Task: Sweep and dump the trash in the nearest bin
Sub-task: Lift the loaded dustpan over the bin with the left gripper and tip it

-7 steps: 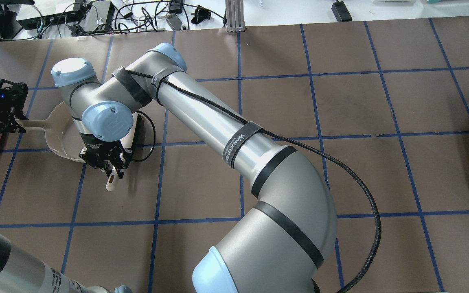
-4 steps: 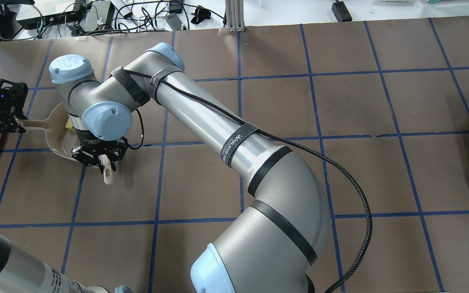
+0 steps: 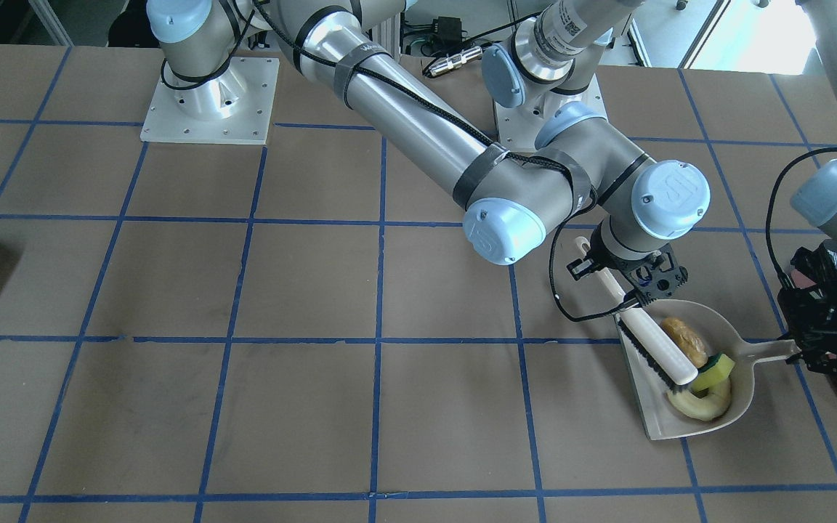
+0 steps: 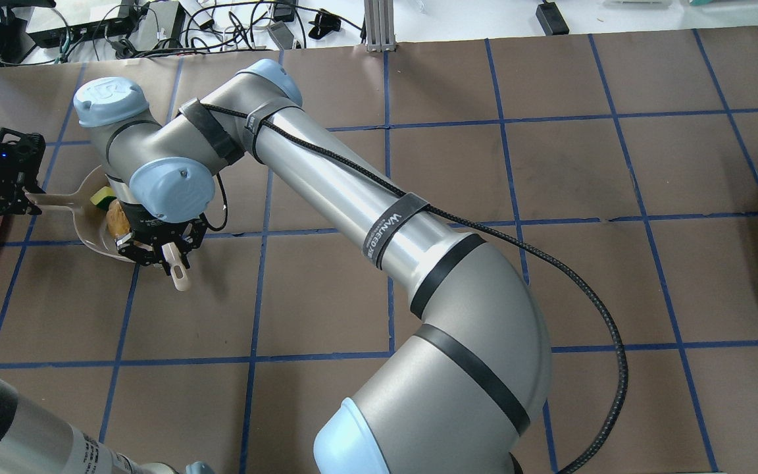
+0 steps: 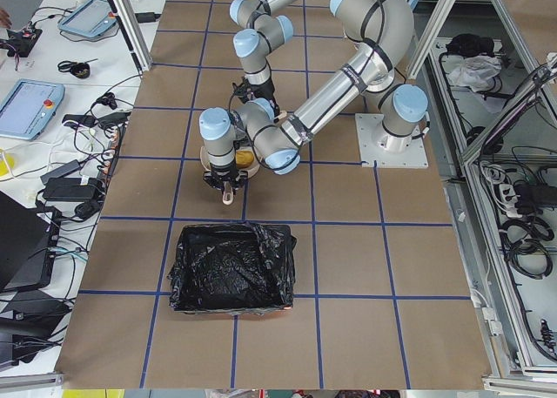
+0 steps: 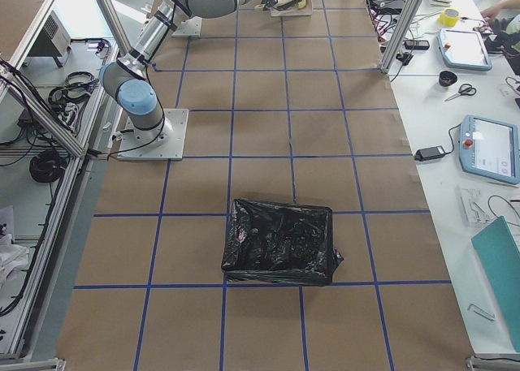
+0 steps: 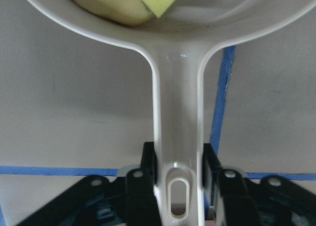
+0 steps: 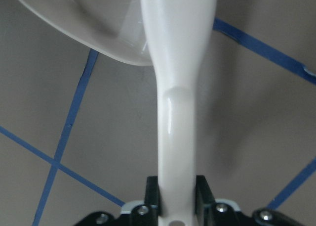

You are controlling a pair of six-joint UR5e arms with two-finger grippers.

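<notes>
Cream plastic lies nearest the front camera: the dustpan (image 3: 727,330) rests on the brown-paper table (image 3: 317,290), its straight open lip facing the table's middle. All the trash sits inside it, bunched against the rounded back wall. The pale banana-like piece (image 3: 702,405) is closest, the green-and-yellow sponge (image 3: 715,369) touches it just behind, and the brown lump (image 3: 686,341) lies beyond that. The white brush (image 3: 657,340) lies slantwise across the pan beside them, dark bristles down, its tip against the sponge. Farther back, the right gripper (image 3: 640,280) has its jaws clamped on the brush's handle, whose end pokes out past the fingers. On the robot's left of the pan, the left gripper (image 7: 178,159) has its jaws pressed tight on either side of the dustpan's handle. Past that gripper, toward the table's left end, stands the bin (image 5: 231,267), lined with crinkly black plastic. A strip of its pink wall shows at the front view's edge. The bin is near the dustpan but apart from it.
</notes>
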